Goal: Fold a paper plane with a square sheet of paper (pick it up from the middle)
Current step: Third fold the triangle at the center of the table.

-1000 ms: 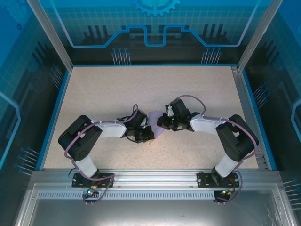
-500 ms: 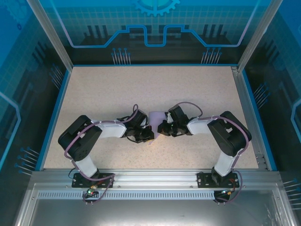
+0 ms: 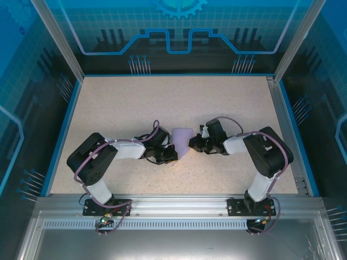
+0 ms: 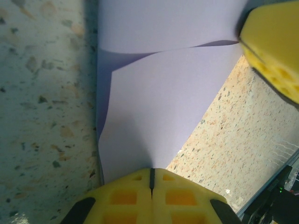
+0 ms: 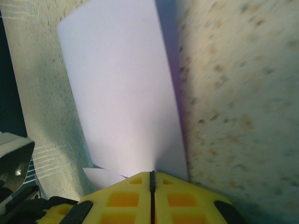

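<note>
Two end effectors are engaged on one workpiece, the square sheet of paper (image 3: 181, 140), which sits near the centre of the surface (image 3: 162, 97).

**Step in hand.** By my judgement this is an early fold, not yet a finished crease. In the left wrist view one layer of the sheet lies over another, with a soft diagonal edge running from 9 o'clock up toward 2 o'clock. No pointed dart shape is formed yet. The sheet bows upward between the two end effectors. Whether its 12 o'clock edge rests on the surface cannot be determined.

**End effector state.**
1. My left end effector (image 4: 152, 175) has its yellow fingers fully together, clamped on the sheet's edge. In the top view it holds the sheet from 7 o'clock.
2. My right end effector (image 5: 152, 177) is likewise pressed together on the paper, sliding along the sheet's 3 o'clock side without gripping it in the top view. A small flap projects at 8 o'clock of its fingertips in the right wrist view.
3. One yellow finger (image 4: 275, 51) of the right unit appears at 2 o'clock in the left wrist view, touching the sheet's corner.

**Next move, requirements.** Bring the overlapping layers into register, lower them flat to the surface, then press along the fold line to set it. The left grip should hold still while the right's shut fingers press along the fold, since uneven pull on paper this thin is likely to skew or tear the fold.
</note>
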Action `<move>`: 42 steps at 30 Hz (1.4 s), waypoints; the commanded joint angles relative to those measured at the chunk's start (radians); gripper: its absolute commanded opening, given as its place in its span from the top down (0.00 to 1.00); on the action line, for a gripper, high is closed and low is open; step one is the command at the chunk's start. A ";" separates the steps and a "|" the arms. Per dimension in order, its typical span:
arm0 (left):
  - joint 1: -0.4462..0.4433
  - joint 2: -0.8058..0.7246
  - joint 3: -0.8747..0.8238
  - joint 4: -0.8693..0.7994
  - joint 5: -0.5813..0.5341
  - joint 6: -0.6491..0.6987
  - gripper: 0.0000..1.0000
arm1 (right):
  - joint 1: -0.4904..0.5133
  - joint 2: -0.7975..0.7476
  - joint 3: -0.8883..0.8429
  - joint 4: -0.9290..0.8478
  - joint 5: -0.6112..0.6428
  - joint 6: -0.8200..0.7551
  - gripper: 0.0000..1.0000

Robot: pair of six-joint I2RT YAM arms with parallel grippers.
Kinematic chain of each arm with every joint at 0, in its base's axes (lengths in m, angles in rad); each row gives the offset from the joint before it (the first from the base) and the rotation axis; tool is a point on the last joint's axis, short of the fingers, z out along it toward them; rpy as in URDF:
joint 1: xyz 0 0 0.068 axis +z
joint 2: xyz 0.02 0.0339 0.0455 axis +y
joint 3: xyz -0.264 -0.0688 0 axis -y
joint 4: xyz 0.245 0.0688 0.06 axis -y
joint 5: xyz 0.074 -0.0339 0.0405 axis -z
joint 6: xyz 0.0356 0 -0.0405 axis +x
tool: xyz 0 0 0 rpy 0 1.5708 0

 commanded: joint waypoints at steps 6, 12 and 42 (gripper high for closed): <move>0.000 0.030 -0.039 -0.095 -0.062 0.045 0.96 | -0.027 -0.100 -0.021 -0.014 0.045 -0.071 0.90; 0.000 0.027 -0.043 -0.096 -0.061 0.048 0.96 | 0.052 -0.147 -0.008 -0.040 0.055 -0.069 0.89; 0.000 0.018 -0.040 -0.098 -0.050 0.059 0.96 | 0.050 -0.130 0.008 -0.066 0.078 -0.110 0.89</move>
